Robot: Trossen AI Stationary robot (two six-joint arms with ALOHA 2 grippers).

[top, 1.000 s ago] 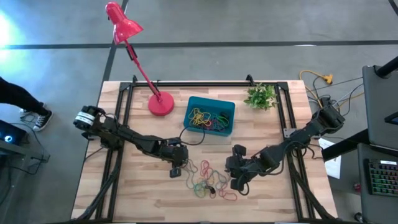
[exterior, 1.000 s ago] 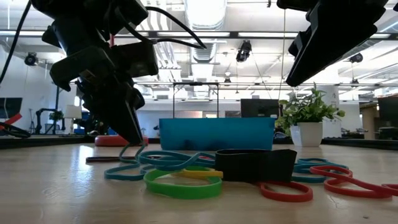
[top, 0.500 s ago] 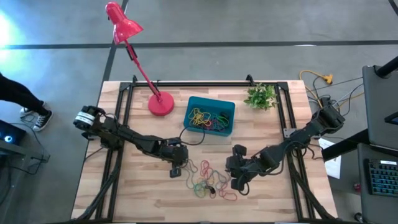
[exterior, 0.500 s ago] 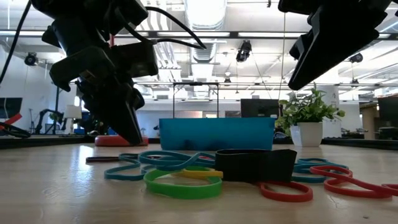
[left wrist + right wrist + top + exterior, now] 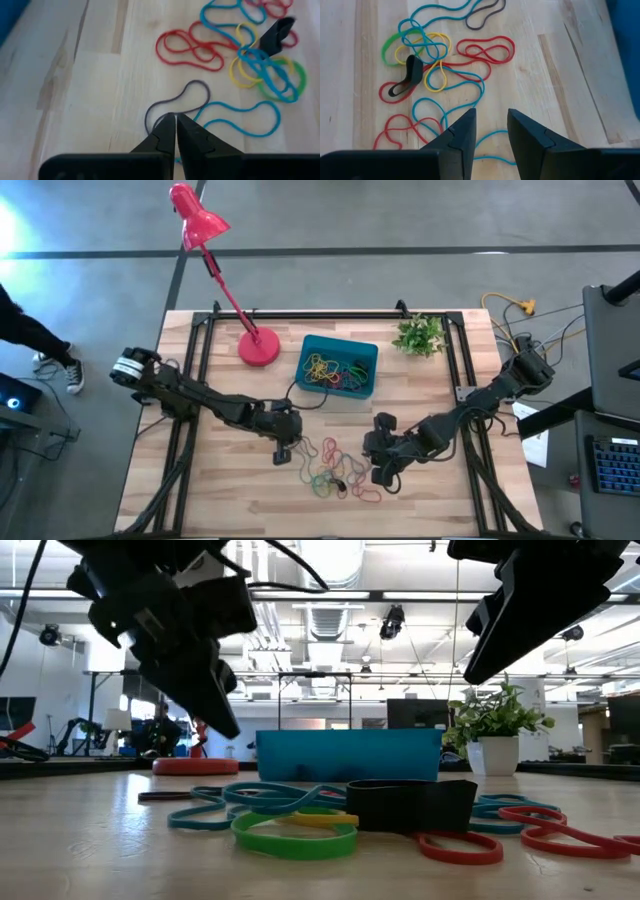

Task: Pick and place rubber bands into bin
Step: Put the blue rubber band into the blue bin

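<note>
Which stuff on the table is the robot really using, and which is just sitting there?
For the job:
- rubber bands loose on the table, more already in the bin
- teal bin
- left gripper, shut and empty above the rubber bands
- right gripper, open above the pile

Just sitting there:
- red desk lamp
- small potted plant
</note>
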